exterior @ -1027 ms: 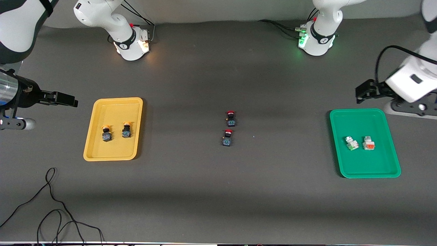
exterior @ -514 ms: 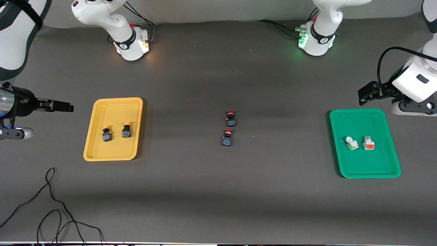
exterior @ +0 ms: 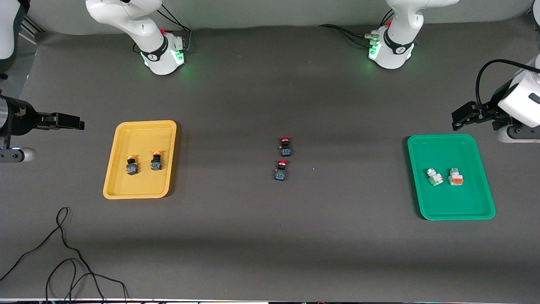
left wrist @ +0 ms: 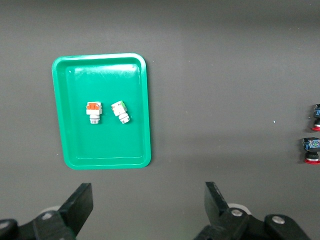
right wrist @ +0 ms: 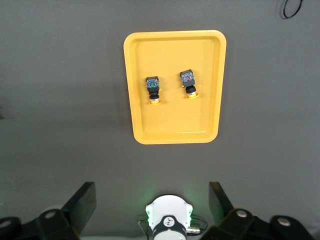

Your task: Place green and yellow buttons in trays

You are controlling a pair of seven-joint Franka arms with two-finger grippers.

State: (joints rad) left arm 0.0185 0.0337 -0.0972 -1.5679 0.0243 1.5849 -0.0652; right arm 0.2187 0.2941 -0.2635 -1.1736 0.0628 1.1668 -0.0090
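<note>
In the front view you have the yellow tray (exterior: pixel 139 159) toward the right arm's end of the table. Two yellow-capped switches (exterior: pixel 131 165) lie inside it, side by side and apart. Toward the left arm's end sits the green tray (exterior: pixel 450 176), and in it lie two white-bodied switches (exterior: pixel 434 177), close together, one with a greenish face and one with an orange face (exterior: pixel 455 177). Between the trays, on the bare table (exterior: pixel 270 236), two red-capped switches (exterior: pixel 285 146) stand near each other, one nearer the front camera than the other. A black cable (exterior: pixel 63 253) curls at the near edge by the right arm's end. The right gripper (exterior: pixel 69 121) hangs in the air outside the yellow tray. The left gripper (exterior: pixel 463 116) hangs outside the green tray.

In the left wrist view you look down on the green tray (left wrist: pixel 102 110) with both white-bodied switches (left wrist: pixel 120 111) in it; the left gripper (left wrist: pixel 148 210) shows its fingers (left wrist: pixel 80 206) spread wide, holding nothing.

In the right wrist view the yellow tray (right wrist: pixel 175 87) holds both yellow-capped switches (right wrist: pixel 153 90). The right gripper (right wrist: pixel 152 210) has its fingers (right wrist: pixel 82 205) wide apart and empty.
</note>
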